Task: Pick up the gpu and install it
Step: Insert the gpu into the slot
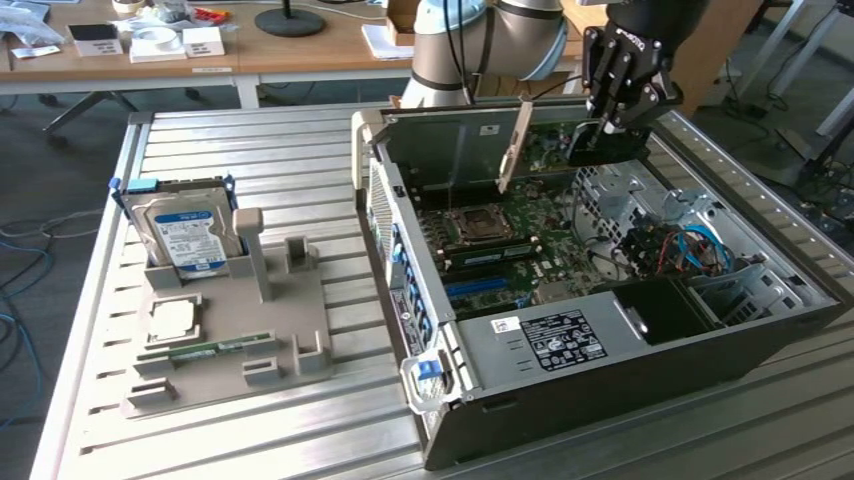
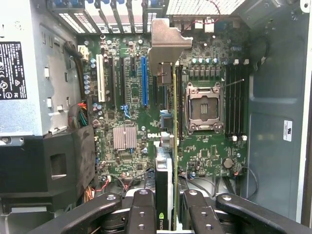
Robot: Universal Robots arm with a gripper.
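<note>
My gripper (image 1: 615, 122) hangs over the open computer case (image 1: 561, 400), shut on the gpu (image 1: 603, 150). The dark card is held on edge, and its pale silver bracket (image 1: 513, 148) points at the case's rear wall. In the wrist view the gpu (image 2: 173, 146) runs edge-on away from the gripper (image 2: 168, 214), between two black fingers (image 2: 141, 209). Its bracket (image 2: 165, 44) lies near the rear slot openings. The card sits over the green motherboard (image 2: 126, 112), between the blue slot (image 2: 144, 80) and the processor socket (image 2: 202, 107). I cannot tell whether it touches a slot.
A grey fixture (image 1: 287, 325) at the exterior view's left holds a blue-labelled hard drive (image 1: 187, 235), a square chip (image 1: 174, 320) and a green memory stick (image 1: 200, 350). Inside the case are a power supply (image 1: 567, 335) and cable bundles (image 1: 681, 245). A wooden desk (image 1: 267, 50) stands behind.
</note>
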